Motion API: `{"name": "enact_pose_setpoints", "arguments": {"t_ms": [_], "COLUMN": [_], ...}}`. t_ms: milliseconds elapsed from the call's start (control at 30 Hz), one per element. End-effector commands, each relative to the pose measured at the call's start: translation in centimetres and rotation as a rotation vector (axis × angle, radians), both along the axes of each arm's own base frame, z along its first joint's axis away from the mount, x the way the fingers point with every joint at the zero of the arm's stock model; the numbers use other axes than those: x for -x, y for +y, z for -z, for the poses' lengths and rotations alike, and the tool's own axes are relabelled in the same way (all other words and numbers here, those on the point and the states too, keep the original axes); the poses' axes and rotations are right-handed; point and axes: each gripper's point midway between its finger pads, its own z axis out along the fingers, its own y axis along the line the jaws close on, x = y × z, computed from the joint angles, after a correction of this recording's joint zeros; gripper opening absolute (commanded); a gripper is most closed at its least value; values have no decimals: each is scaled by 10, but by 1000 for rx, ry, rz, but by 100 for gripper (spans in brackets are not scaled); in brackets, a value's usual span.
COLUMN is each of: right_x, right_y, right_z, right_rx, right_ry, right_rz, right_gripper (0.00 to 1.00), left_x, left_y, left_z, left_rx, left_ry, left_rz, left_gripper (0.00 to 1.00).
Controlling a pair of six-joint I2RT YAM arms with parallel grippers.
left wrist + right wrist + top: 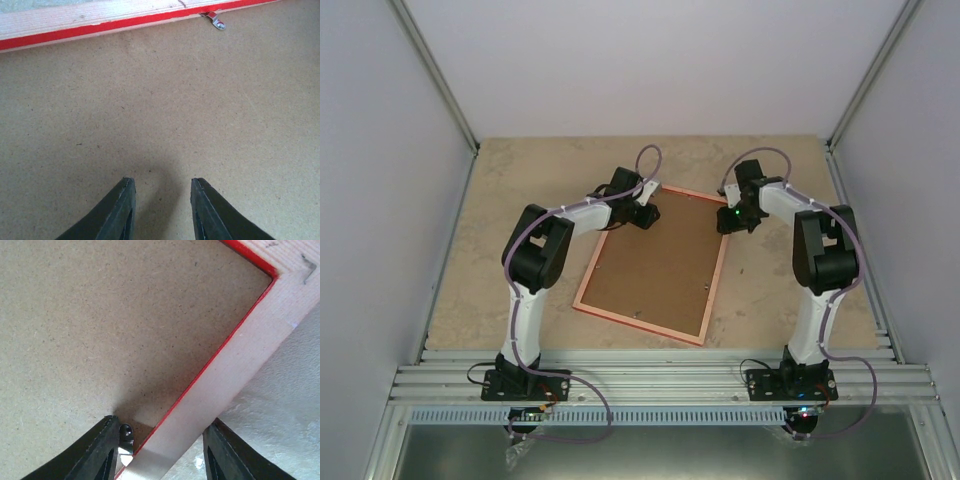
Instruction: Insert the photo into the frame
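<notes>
The frame [717,275] lies back side up on the table, with a brown backing board [655,265] filling it. The photo is hidden. My left gripper [645,218] hangs over the board near the frame's far left corner. In the left wrist view its jaws [162,185] stand apart just over the board [160,100], with nothing between them. My right gripper [730,222] is at the far right corner. It stands open [162,427] astride the frame's pale rail [240,355], its left finger beside a small metal tab [126,437].
Another metal tab [216,21] sticks out from the frame's far rail [100,20] over the board. Grey walls close the table in on the left, the right and the back. An aluminium rail [660,375] runs along the near edge by the arm bases.
</notes>
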Motion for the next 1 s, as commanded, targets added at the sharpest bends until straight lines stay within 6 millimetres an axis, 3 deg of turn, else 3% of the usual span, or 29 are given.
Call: {"name": "enact_pose_setpoints", "arguments": {"t_ms": [0,300,367,500,600,700,900,967], "right_x": [38,37,32,32,35,35,27,18], "right_y": [-21,-18,-16,-8,-5,-12,-29,-26], "right_z": [35,39,39,35,33,38,43,40], "right_rx": [122,125,130,99,87,133,243,242], "right_ry": [140,142,133,142,145,151,131,107], "right_rz": [-84,-209,-259,-328,-363,-382,-405,-401], "right_gripper": [45,24,29,52,56,49,17,16], "left_x": [41,39,38,38,38,38,38,36], "left_y": [21,31,32,32,32,32,35,35], "left_z": [50,53,53,52,51,52,54,55], "left_rx": [-108,-113,-111,-110,-110,-113,-121,-123], "left_ry": [189,192,195,191,190,189,188,187], "left_rz": [-12,-34,-37,-37,-36,-37,-43,-45], "left_gripper": [33,33,32,32,32,32,32,32]}}
